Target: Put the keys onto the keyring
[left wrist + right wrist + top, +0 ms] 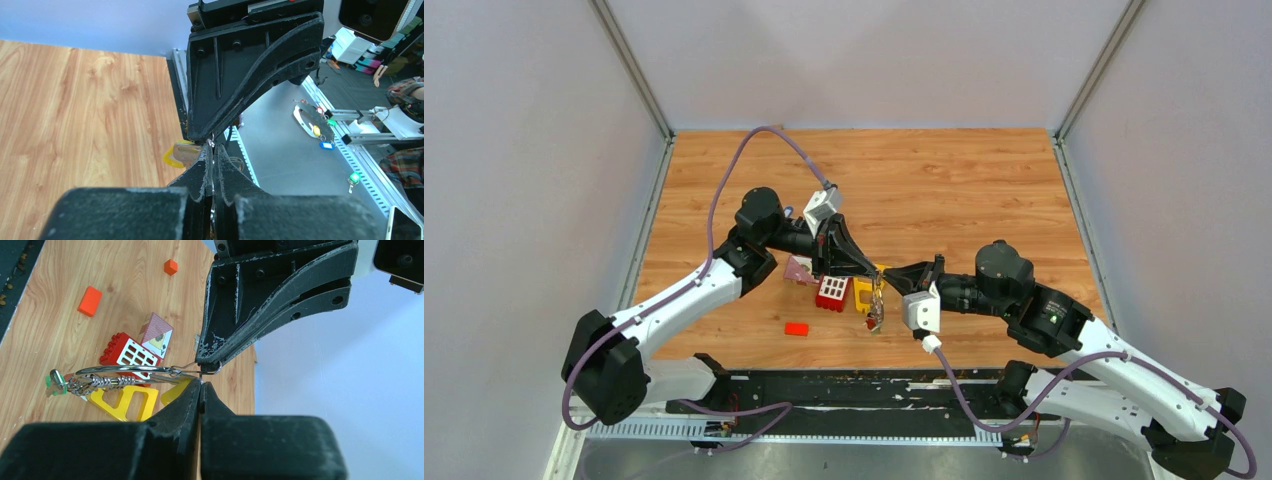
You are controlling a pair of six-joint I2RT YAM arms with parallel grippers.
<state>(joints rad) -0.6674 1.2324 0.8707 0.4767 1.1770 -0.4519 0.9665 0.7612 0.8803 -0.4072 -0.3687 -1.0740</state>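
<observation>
Keyring [125, 368]: thin silver wire loop, green-headed key [54, 381] attached.

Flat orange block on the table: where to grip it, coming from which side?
Probably across its two long sides, straight from above: the orange block lies flat on the table, apart from the other toys, with bare wood along both long sides.
</observation>
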